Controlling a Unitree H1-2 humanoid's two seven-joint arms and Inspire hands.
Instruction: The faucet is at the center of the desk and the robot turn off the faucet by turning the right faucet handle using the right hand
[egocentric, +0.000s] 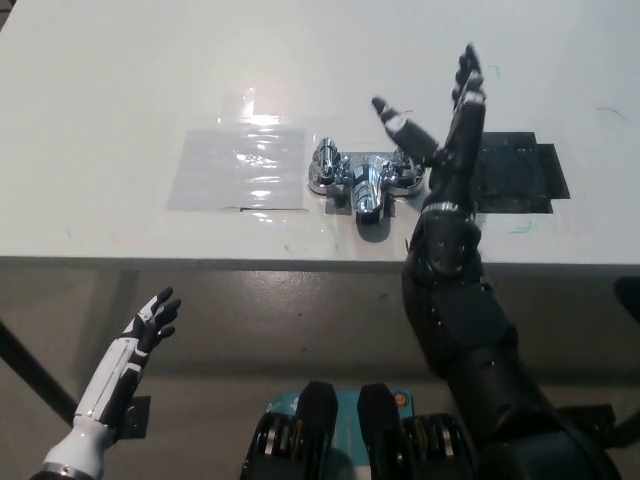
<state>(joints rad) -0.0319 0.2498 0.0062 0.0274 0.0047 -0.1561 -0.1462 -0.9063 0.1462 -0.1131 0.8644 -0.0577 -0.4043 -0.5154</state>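
A chrome faucet (362, 183) stands at the middle of the white desk (120, 90), its spout pointing toward the front edge. Its left handle (322, 166) is plainly visible. Its right handle (407, 170) shows partly, just left of my black wrist. My right hand (450, 125) is raised above and right of that handle, open, fingers spread and pointing away from me, touching nothing. My white left hand (150, 325) rests open at the lower left, below the desk's front edge.
A shiny clear plastic sheet (240, 165) lies on the desk left of the faucet. Black tape patches (515, 175) lie right of it, partly under my right arm. The desk's front edge (200, 262) runs across the middle of the picture.
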